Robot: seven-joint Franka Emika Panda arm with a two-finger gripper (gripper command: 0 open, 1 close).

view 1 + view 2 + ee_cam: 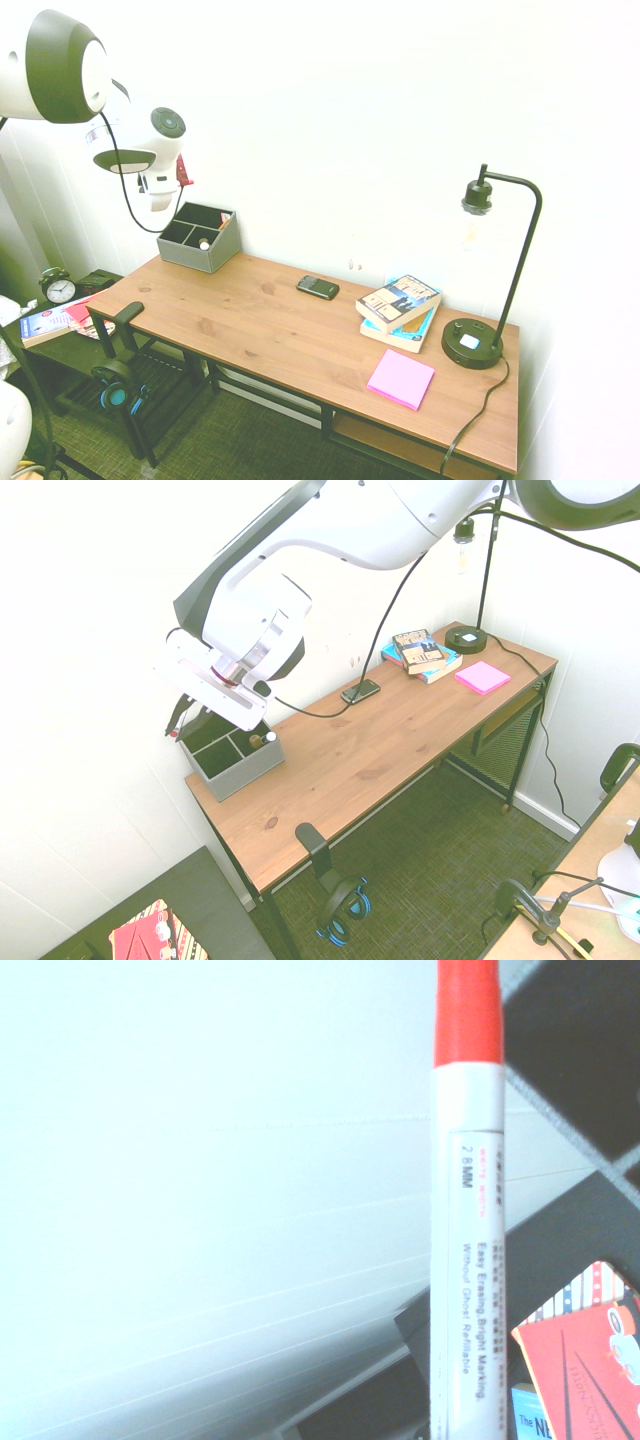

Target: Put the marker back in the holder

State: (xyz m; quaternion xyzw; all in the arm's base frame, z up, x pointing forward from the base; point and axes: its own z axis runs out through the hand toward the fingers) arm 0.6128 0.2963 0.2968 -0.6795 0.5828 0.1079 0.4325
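marker [466, 1210] looks clamped in the gripper [180, 718], up above the holder [232, 756] by the wall. tilted like this, it might hit the rim and fall outside.

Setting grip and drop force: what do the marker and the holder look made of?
Marker: probably plastic, with a smooth, glossy white barrel carrying printed text and a red cap. Holder: matte grey outer walls with dark inner dividers; it could be fabric-covered board or plastic, and the views leave that open.
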